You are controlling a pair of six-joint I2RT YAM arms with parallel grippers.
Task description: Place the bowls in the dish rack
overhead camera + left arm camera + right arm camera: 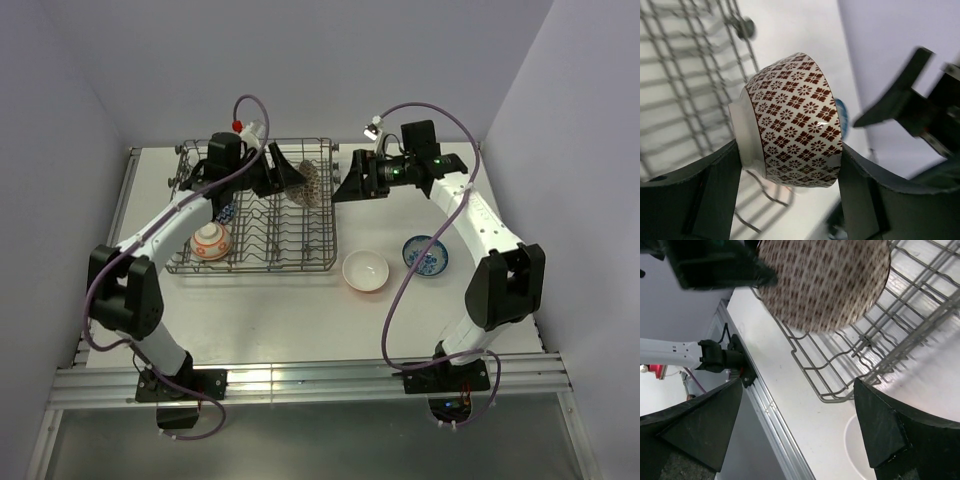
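Observation:
My left gripper (297,180) is shut on a red-brown patterned bowl (313,183), holding it on its side over the back right corner of the dish rack (300,262). In the left wrist view this bowl (795,120) sits clamped between both fingers (725,175). My right gripper (345,186) hangs open just right of the bowl and holds nothing. The right wrist view has the patterned bowl (825,280) above the rack's wire corner (840,385). An orange and white bowl (211,240) lies in the rack's front left.
On the table right of the rack stand a white bowl (366,270) and a blue-white patterned bowl (425,255). Under the left arm a bluish bowl (227,212) shows partly in the rack. White walls enclose the table at the back and on both sides.

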